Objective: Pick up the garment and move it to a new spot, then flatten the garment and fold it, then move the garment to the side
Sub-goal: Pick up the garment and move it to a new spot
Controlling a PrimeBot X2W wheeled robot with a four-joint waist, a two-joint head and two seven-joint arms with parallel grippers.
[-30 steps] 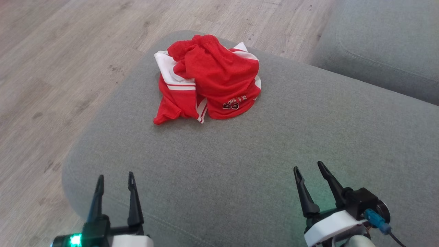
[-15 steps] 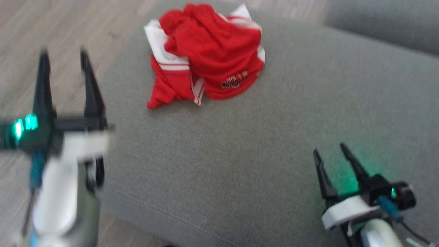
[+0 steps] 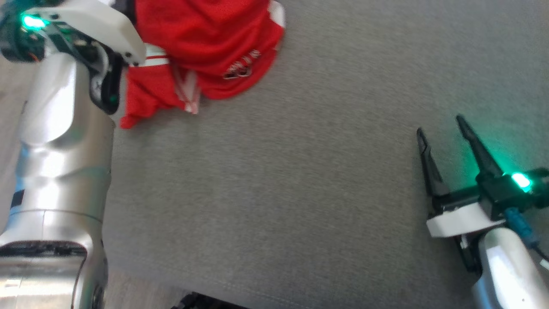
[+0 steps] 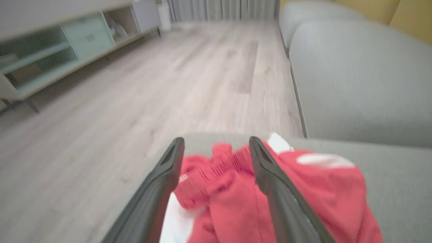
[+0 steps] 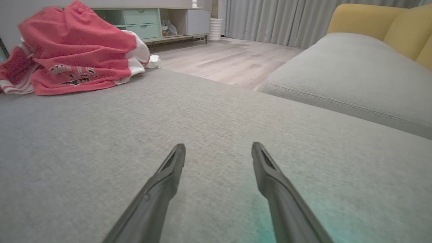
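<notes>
The garment (image 3: 206,43) is a crumpled red and white jersey lying in a heap at the far left of the grey sofa cushion (image 3: 300,171). My left arm reaches along the left side up to it. In the left wrist view my left gripper (image 4: 216,141) is open, its two fingers standing either side of the bunched top of the garment (image 4: 229,189), without pinching it. My right gripper (image 3: 438,123) is open and empty, low over the cushion's right part, far from the garment (image 5: 77,57). The right wrist view shows my right gripper (image 5: 218,145) spread over bare cushion.
A second grey cushion (image 5: 354,74) lies to the right across a gap. Wooden floor (image 4: 168,84) starts just past the garment at the cushion's far edge. A low cabinet (image 4: 50,50) stands across the floor. A yellow cushion (image 5: 371,20) sits behind.
The head camera has tilted down and forward. My left arm has swung forward from the near edge to the garment. The right gripper has stayed open over the cushion.
</notes>
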